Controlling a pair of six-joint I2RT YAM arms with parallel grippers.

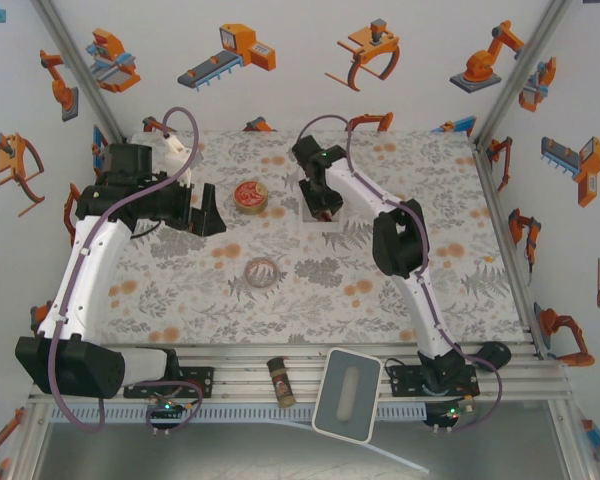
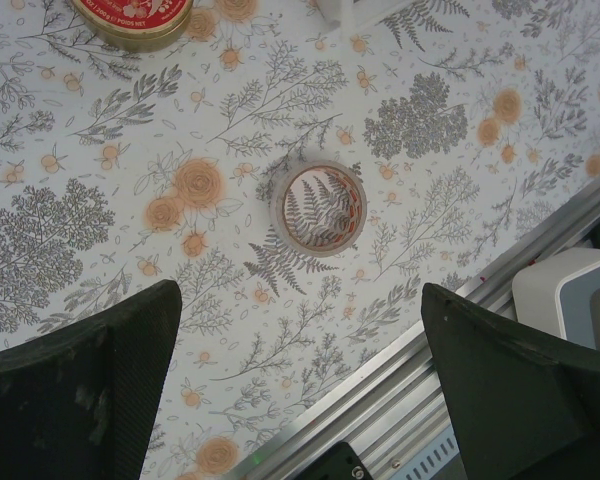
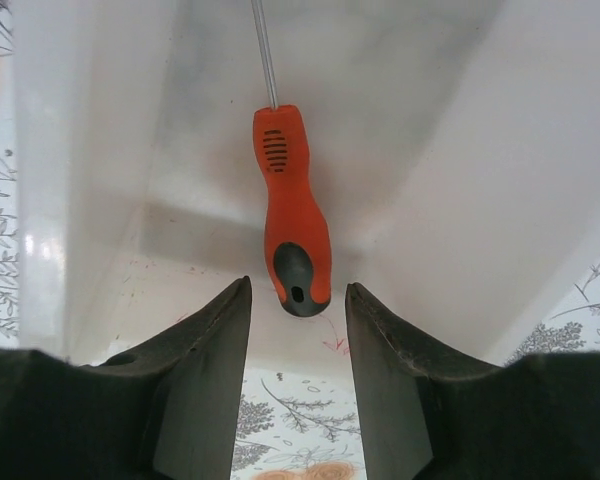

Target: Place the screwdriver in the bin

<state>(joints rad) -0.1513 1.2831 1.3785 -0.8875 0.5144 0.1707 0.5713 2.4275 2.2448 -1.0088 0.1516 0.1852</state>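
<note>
from the top camera i see the right gripper (image 1: 320, 208) low over the white bin (image 1: 335, 236), its wrist hiding most of the bin, with a round red tin (image 1: 251, 196) just left, a tape roll (image 1: 264, 271) nearer me, and a spice bottle (image 1: 280, 381) and grey-white pad (image 1: 347, 393) at the near edge. my left wrist camera shows the left gripper (image 2: 300, 385) spread wide on nothing, above the tape roll. my right wrist camera shows the orange screwdriver (image 3: 290, 215) lying inside the bin, its butt end just ahead of parted jaws that grip nothing.

Right gripper (image 1: 321, 208): over the bin (image 1: 334, 231)
Red tin (image 1: 251, 196): near the left gripper (image 1: 208, 216)
Tape ring (image 1: 264, 270): middle of the table (image 1: 440, 200)
</note>
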